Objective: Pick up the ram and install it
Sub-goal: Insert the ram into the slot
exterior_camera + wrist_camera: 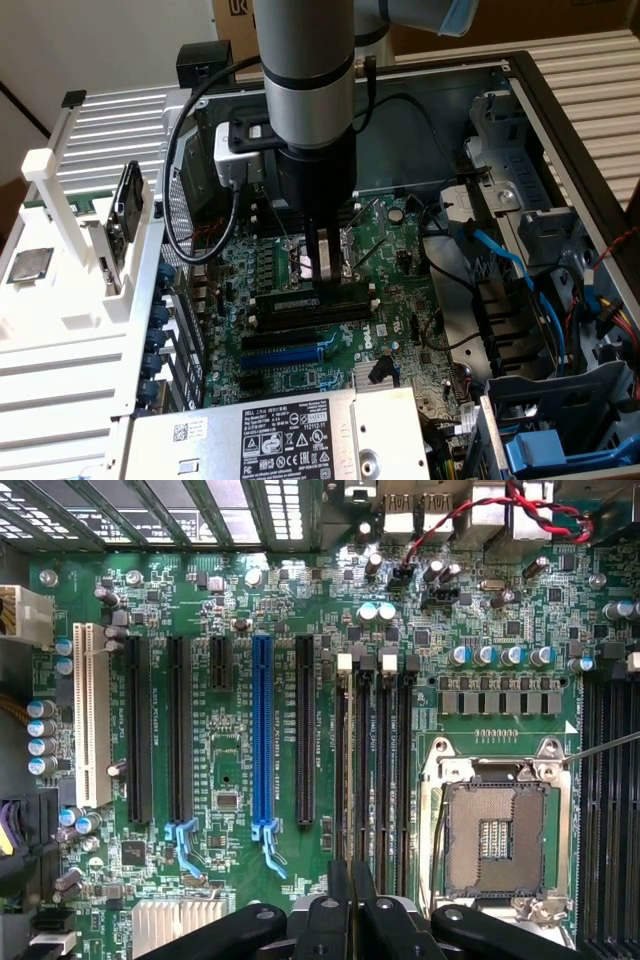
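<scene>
My gripper (pixel 340 905) pinches what looks like the ram (pixel 348 770) edge-on (thin, hard to read), its long axis running along the memory slots (pixel 385 780) directly beneath.

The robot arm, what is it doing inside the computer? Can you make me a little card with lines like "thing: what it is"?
place: open computer case with a green motherboard
gripper: down over the black memory slots, shut on the ram
the ram: standing on edge in a memory slot beside the processor socket
processor socket: empty
blue slot: empty
white rack: outside the case on the exterior view's left, a square silver chip lying on it
</scene>
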Tool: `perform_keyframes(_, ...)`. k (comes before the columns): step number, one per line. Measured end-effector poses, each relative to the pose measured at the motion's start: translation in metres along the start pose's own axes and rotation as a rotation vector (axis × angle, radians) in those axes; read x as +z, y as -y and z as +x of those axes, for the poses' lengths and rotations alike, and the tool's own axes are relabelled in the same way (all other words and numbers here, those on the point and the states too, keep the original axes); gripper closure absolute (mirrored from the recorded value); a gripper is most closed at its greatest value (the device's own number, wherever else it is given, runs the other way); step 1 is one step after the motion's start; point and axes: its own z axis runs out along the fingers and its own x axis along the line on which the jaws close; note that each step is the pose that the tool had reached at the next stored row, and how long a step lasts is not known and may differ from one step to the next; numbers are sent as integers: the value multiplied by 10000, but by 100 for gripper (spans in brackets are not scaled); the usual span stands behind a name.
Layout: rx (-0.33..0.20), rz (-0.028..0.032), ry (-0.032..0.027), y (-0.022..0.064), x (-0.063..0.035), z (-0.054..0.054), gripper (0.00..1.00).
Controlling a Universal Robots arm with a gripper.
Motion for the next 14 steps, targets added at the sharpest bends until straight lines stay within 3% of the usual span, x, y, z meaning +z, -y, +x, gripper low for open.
perform_keyframes(14, 1, 1, 2, 1, 23, 2, 88)
